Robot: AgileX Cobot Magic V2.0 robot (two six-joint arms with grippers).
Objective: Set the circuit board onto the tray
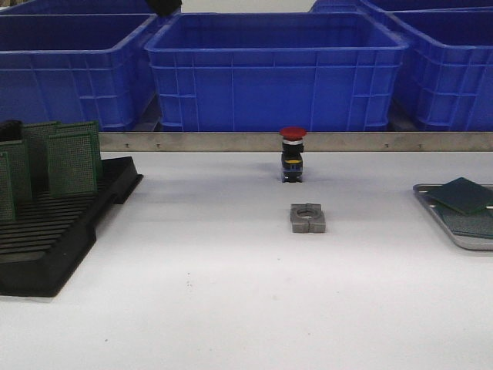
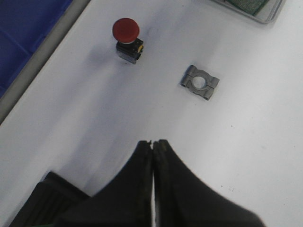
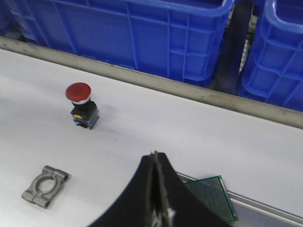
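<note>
The silver-grey tray (image 1: 441, 221) lies at the table's right edge, with a dark green circuit board (image 1: 462, 194) resting tilted on another board (image 1: 471, 224) in it. More green boards (image 1: 71, 160) stand in the black slotted rack (image 1: 54, 247) at the left. Only my left gripper shows in the front view. In the left wrist view my left gripper (image 2: 154, 142) is shut and empty above bare table, near the rack's corner (image 2: 45, 201). In the right wrist view my right gripper (image 3: 154, 154) is shut and empty, beside a green board (image 3: 213, 196) that lies over the tray's rim (image 3: 265, 206).
A red mushroom push-button (image 1: 293, 154) stands mid-table, and a grey metal clamp block (image 1: 308, 217) lies in front of it. Blue plastic bins (image 1: 273, 73) line the back behind a metal rail (image 1: 231, 141). The button (image 2: 126, 30) and clamp (image 2: 200, 83) also show in the left wrist view.
</note>
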